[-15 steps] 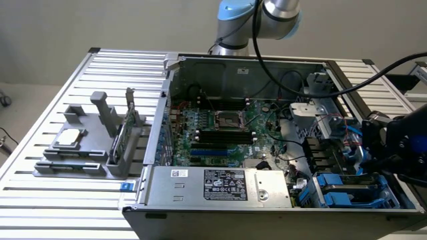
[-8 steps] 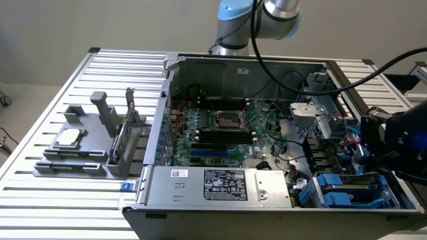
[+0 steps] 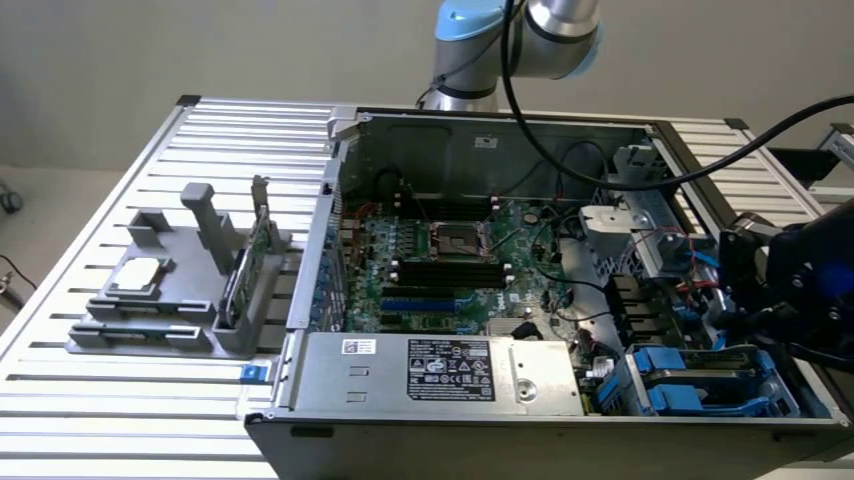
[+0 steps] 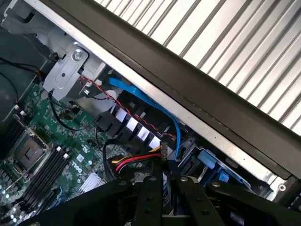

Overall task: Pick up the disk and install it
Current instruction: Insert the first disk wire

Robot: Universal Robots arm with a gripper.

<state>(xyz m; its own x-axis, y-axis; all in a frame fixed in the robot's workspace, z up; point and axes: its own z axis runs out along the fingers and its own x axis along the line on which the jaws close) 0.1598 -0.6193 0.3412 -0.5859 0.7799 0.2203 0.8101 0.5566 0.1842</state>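
The slatted table (image 3: 80, 440) bears the open computer case (image 3: 481, 140), the disk (image 3: 687, 385) (image 4: 207, 162) seated in its drive bay at the exterior view's right, the gripper (image 3: 787, 290) (image 4: 169, 178) close by with fingers nearly closed on what looks like a power cable (image 4: 136, 162).

On the flat green circuit board (image 4: 70, 141) inside the open computer case (image 3: 467, 428) I see white letters (image 4: 76, 165) that look like "DELL". The big black label (image 3: 454, 369) on the long silver metal power box (image 3: 547, 385) has tiny white print and little round signs, too small for me to read. A small white sticker (image 3: 359, 346) beside that label has a red mark I cannot read.
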